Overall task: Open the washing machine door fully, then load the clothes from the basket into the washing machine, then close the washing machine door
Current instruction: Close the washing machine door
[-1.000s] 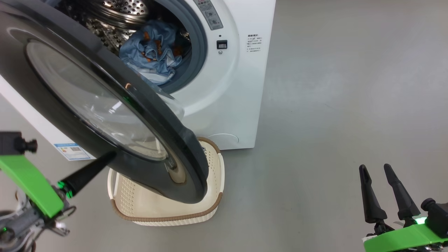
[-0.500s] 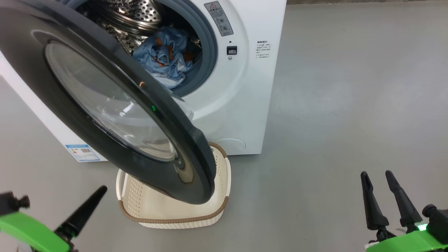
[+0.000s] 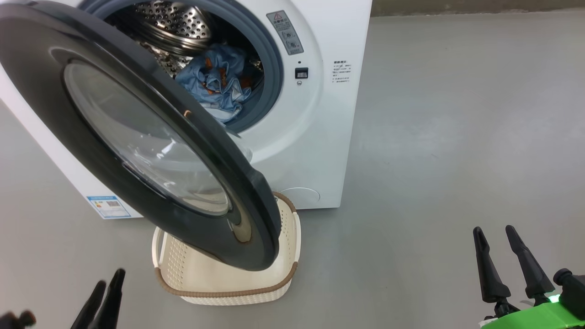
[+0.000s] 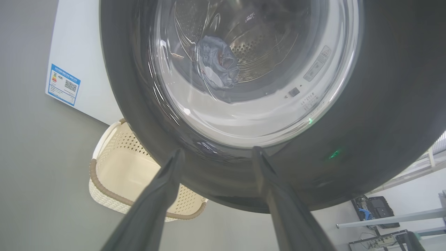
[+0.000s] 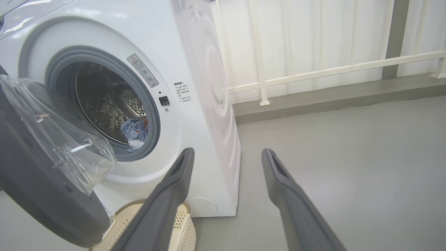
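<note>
The grey floor (image 3: pixel 434 137) bears the washing machine (image 3: pixel 320 151) and the basket (image 3: pixel 228 292).

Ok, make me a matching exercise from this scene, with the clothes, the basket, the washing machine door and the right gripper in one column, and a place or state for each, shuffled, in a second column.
Column one
1. clothes
2. basket
3. washing machine door
4. right gripper

Column two
A. on the floor, under the door's lower edge
B. swung out, partly open
C. inside the steel drum
D. fingers apart, holding nothing

Pairs: 1-C, 2-A, 3-B, 4-D
</note>
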Tool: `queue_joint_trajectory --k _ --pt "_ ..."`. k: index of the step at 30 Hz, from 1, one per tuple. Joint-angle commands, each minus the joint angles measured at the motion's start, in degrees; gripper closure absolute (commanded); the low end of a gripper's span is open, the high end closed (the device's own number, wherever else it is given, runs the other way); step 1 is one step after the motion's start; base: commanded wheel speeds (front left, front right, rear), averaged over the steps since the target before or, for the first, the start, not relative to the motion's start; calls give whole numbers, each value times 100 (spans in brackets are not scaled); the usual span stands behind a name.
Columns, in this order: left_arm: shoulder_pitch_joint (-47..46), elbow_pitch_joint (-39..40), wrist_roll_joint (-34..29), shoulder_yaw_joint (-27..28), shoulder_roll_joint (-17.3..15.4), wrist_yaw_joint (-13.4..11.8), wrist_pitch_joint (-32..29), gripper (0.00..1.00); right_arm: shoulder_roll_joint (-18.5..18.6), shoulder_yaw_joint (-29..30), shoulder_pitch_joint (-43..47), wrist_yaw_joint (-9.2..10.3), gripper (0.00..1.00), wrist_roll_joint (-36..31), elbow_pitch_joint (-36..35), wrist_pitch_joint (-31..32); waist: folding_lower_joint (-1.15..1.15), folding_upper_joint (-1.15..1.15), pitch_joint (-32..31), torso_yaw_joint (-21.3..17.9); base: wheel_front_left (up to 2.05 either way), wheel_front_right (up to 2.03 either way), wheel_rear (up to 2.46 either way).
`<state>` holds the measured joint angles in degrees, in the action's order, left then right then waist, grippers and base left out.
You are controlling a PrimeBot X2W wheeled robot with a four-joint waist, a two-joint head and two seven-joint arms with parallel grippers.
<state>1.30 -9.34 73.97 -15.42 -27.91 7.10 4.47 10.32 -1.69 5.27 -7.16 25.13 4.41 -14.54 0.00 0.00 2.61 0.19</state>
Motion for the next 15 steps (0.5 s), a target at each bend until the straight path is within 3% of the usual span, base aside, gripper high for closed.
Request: queue_joint_trajectory --k 1,4,8,15 --pt "-117 19 -121 154 -219 39 236 0 126 -110 -32 -33 0 26 -115 -46 0 0 -16 -17 0 0 0" --pt "-79 -260 -397 -92 -289 39 829 0 134 -110 -2 -33 0 32 -108 -46 0 0 -41 -54 0 0 0" --pt "-99 -530 -905 -121 -272 39 1042 0 143 -85 2 -33 0 32 -96 -46 0 0 -52 -120 0 0 0" --pt "146 -302 -2367 924 353 39 1051 0 128 -46 -12 -33 0 30 -84 -46 0 0 -79 -334 0 0 0"
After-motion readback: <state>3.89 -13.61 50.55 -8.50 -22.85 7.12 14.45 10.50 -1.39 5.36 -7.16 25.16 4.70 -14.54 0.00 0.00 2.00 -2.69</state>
